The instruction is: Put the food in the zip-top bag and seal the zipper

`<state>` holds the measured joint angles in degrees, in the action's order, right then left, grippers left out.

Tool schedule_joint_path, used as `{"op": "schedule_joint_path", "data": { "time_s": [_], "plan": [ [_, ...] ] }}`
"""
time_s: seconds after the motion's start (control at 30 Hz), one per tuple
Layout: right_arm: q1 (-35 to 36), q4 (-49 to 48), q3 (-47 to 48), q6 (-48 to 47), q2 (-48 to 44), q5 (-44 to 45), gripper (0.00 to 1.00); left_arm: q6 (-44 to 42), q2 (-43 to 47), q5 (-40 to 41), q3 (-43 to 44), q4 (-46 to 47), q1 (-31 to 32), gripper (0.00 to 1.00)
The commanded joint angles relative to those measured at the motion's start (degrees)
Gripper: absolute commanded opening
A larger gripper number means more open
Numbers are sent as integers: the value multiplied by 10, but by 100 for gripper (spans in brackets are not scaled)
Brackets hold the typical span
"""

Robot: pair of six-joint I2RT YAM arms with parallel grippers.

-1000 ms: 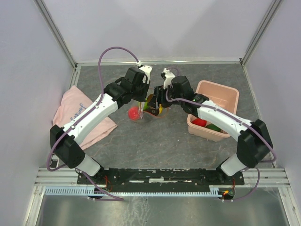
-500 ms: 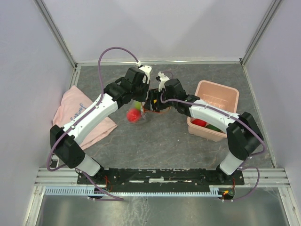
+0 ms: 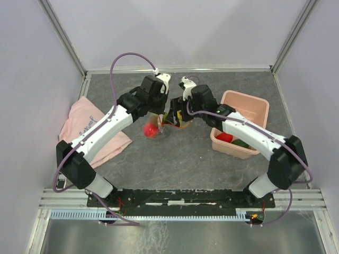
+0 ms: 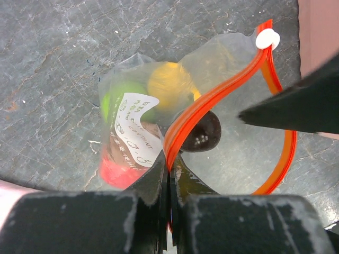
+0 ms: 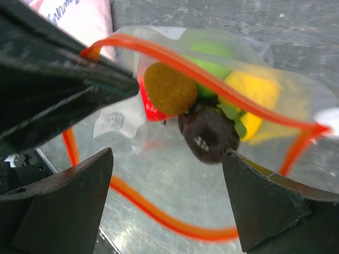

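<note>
Jaws of the right gripper (image 5: 167,159) have spread wide above the zip-top bag (image 4: 233,153) at the middle of the counter (image 3: 185,164), and a dark purple piece (image 4: 204,132) lies just inside its mouth, apparently dropped. The left gripper (image 4: 169,174) pinches the zipper (image 4: 212,98), holding it open. Five pieces of food show inside: purple, yellow piece (image 4: 169,84), green piece (image 4: 114,98), red piece (image 4: 119,172), brown piece (image 5: 169,90). Two more pieces (image 3: 225,137) sit in the pink bin (image 3: 249,106).

White label (image 4: 135,128) on zip-top bag (image 4: 238,153): handwriting, unreadable. Pink cloth (image 3: 87,129) script illegible.
</note>
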<state>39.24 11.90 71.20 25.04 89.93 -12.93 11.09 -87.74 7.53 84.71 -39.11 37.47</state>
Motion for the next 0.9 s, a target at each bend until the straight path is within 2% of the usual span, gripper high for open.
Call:
{"op": "schedule_joint_path", "data": {
  "time_s": [0.0, 0.23, 0.37, 0.5, 0.67, 0.87],
  "plan": [
    [-7, 91, 16, -59, -96, 77, 92, 21, 6, 16, 7, 18, 3, 3],
    [-28, 253, -10, -62, -192, 179, 97, 26, 7, 29, -1, 27, 2, 3],
    [-34, 342, -31, -48, -217, 200, 99, 29, 12, 49, -7, 30, 2, 3],
    [-34, 387, -51, -21, -223, 214, 99, 30, 15, 71, -13, 30, 1, 3],
    [-35, 381, -64, -4, -182, 207, 99, 33, 16, 83, -15, 25, 1, 3],
    [-40, 278, -46, 21, -103, 137, 99, 35, 27, 110, -22, 15, -2, 3]
  ]
}}
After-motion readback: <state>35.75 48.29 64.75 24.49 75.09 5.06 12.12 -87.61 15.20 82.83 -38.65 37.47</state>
